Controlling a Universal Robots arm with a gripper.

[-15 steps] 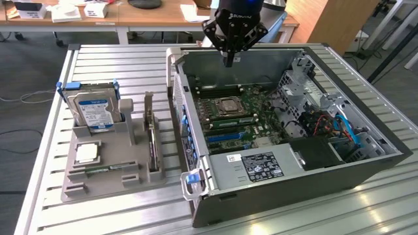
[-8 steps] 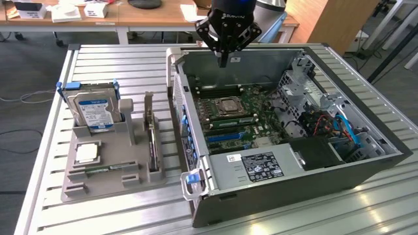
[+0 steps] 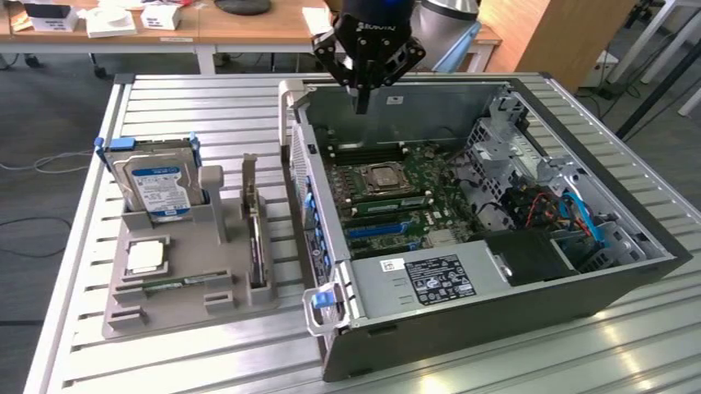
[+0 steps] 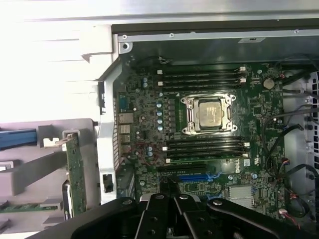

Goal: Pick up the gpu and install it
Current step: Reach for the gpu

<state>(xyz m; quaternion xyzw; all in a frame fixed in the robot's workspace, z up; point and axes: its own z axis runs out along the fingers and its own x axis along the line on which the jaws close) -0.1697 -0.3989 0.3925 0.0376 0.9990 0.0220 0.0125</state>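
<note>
Slatted metal table [image 3: 219, 361] in an office, desks along the far side. Gripper [image 3: 362, 100] hangs over the far edge of the open computer case [image 3: 493, 328], pointing straight down, fingers pressed together w/ nothing btw them. Below it, inside the case, lies the main board [image 3: 405, 193], w/ a free blue slot [image 3: 378, 232] toward the near side.

The gpu [image 3: 254, 238] is outside the case, well apart from the gripper. It stands on its long edge in a gray holder [image 3: 164, 316] on the table, at the exterior view's left of the case, metal bracket end toward the far side. A hard drive [image 3: 162, 187] stands in the same holder, further left.

Judgement: pick-up step, not yet begun, and the gpu looks untouched.

A grasp would prob. call for:
- parting the fingers first
- getting over the holder, lined up w/ the card's thin top edge
- pinching across the thickness, clear of the holder's walls
- pulling straight up, since the card sits in a narrow groove
</note>
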